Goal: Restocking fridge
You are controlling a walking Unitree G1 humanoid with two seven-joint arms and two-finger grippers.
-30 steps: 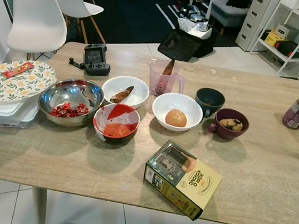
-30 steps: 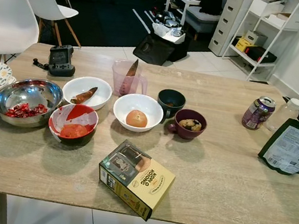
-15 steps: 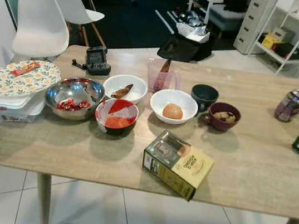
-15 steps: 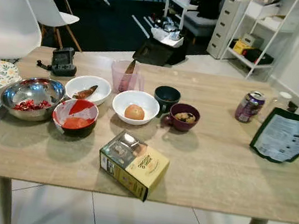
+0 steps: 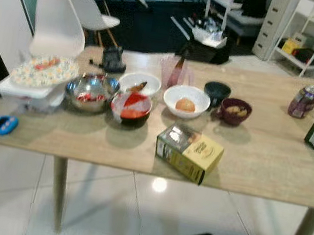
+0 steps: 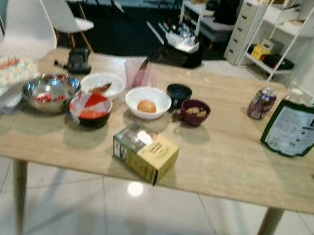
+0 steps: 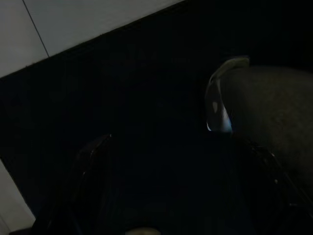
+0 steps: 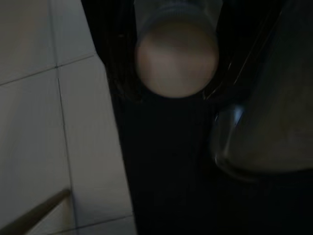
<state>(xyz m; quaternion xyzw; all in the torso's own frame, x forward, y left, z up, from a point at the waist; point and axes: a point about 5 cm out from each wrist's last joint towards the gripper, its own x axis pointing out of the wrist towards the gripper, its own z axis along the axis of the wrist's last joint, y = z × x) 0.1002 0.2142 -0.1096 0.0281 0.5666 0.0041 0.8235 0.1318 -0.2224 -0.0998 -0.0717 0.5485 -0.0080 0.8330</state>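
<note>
Compared with a second ago, the whole picture has shifted: the camera has moved back, so the pale wood-grain table [image 5: 256,168] sits higher in the frame, its round legs and glossy floor tiles [image 5: 102,204] showing below. The yellow cardboard box [image 5: 189,153] lies at centre frame, near the front edge. Behind it runs a row: a shiny steel bowl [image 5: 92,91], a red bowl [image 5: 130,107], white ceramic bowls, a maroon mug [image 5: 235,111]. A purple can [image 5: 303,101] stands at upper right. Both wrist views are dark; whether either gripper's fingers are spread cannot be told.
</note>
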